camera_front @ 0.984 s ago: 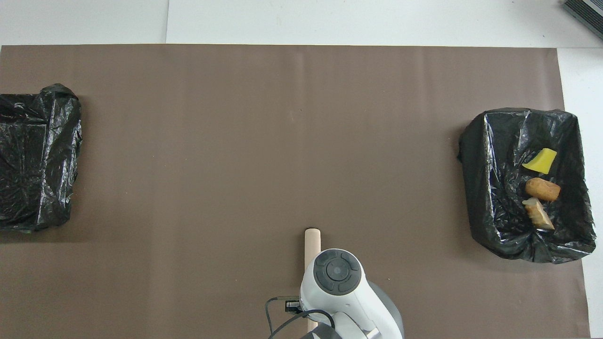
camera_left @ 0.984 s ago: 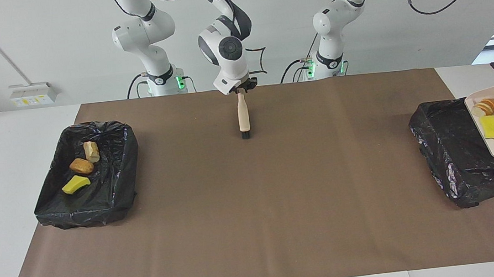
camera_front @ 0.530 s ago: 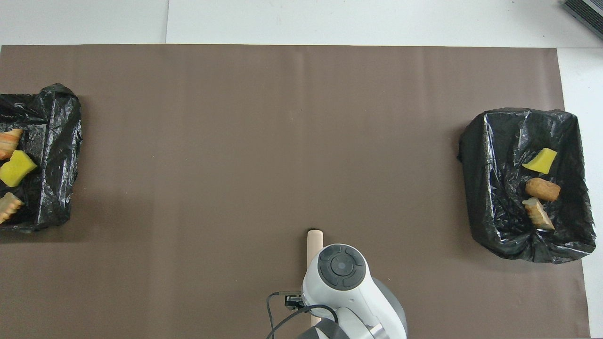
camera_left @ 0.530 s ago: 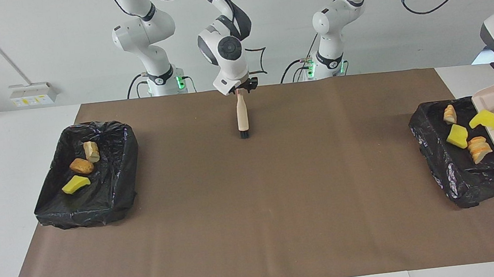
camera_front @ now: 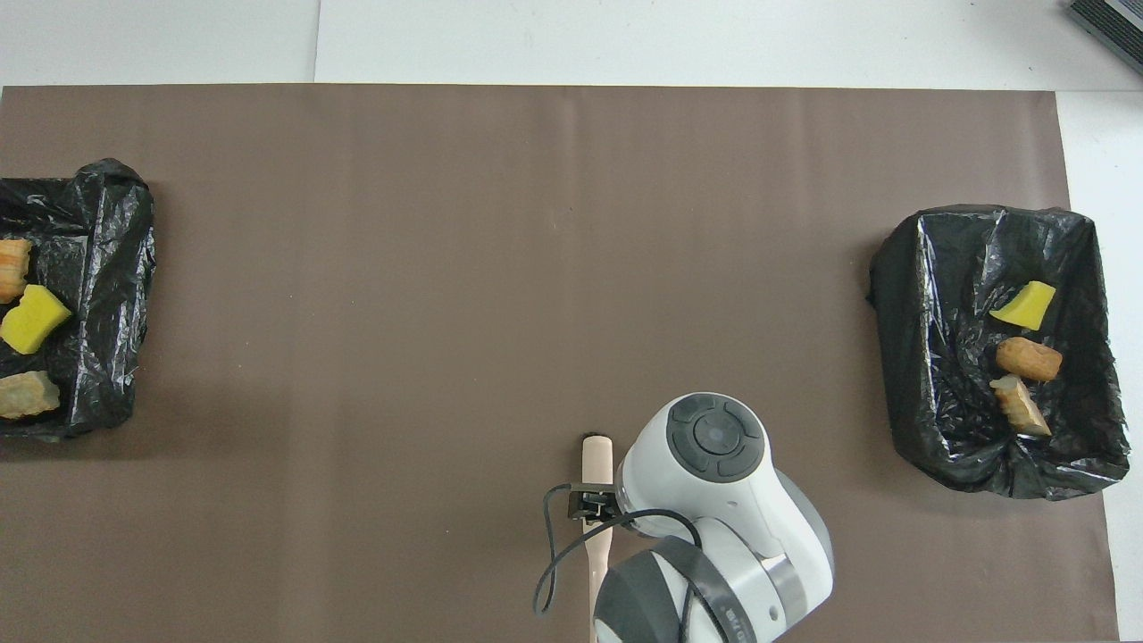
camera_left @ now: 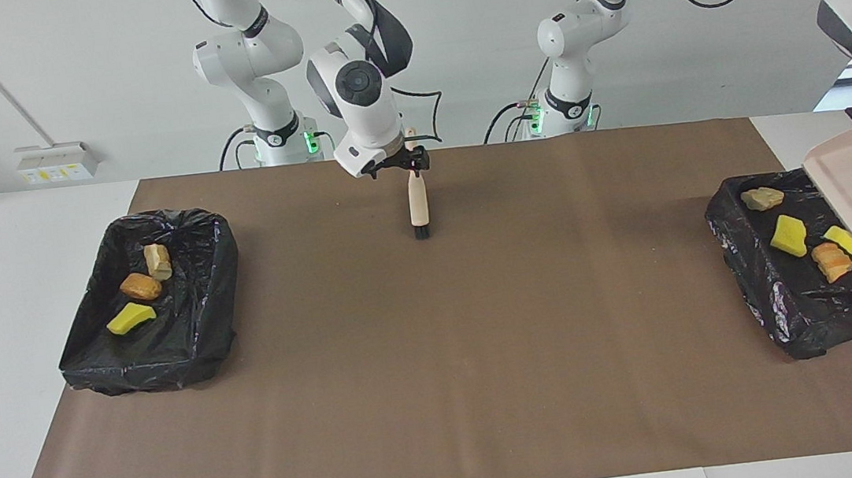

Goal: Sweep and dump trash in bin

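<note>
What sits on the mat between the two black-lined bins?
Only the wooden brush, nearer the robots than either bin; otherwise bare brown mat, in both views.

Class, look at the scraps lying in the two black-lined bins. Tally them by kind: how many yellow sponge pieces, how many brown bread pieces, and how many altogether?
Yellow sponge pieces: 3
Brown bread pieces: 4
Total: 7
</note>
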{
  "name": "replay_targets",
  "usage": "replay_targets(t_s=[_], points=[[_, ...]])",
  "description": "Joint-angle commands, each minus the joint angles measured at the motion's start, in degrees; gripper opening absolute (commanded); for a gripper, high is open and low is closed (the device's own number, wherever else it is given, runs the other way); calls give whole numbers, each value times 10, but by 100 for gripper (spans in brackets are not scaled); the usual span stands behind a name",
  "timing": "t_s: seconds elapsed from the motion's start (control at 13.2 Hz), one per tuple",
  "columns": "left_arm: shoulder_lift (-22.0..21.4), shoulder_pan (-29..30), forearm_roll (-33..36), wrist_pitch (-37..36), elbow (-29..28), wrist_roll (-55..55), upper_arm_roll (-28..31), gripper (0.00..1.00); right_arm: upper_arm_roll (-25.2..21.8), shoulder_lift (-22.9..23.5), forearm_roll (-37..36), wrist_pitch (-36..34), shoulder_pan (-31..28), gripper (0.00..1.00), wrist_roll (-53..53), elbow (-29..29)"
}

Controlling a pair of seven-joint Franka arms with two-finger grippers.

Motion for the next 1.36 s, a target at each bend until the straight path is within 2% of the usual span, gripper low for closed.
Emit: replay_targets(t_s=[0.0,0.23,0.38,0.53,0.76,0.98,1.21,1.29], points=[[5,-42,-86,-40,-2,-32,5,0,4,-11,-33,-32,-22,100,-8,30],[12,-134,-148,-83,-36,-178,5,0,0,-12,-58,-75,-37,100,-10,85],[21,-193,-184,-101,-58,-296,5,0,-6,-23,-67,-101,-69,100,-26,121],[35,-240,-226,-113,-59,-401,5,0,-55,-37,-70,-118,-80,100,-90,143],[56,-314,-288,-121,-56,-569,6,0,-158,-40,-106,-148,-67,100,-173,184],[79,-375,-348,-129,-47,-724,6,0,-202,-40,-178,-153,-60,100,-244,201],[98,-423,-415,-125,-24,-852,7,0,-308,-30,-176,-144,-26,100,-289,232],[106,-441,-426,-126,-12,-893,6,0,-318,-18,-178,-143,-35,100,-307,238]])
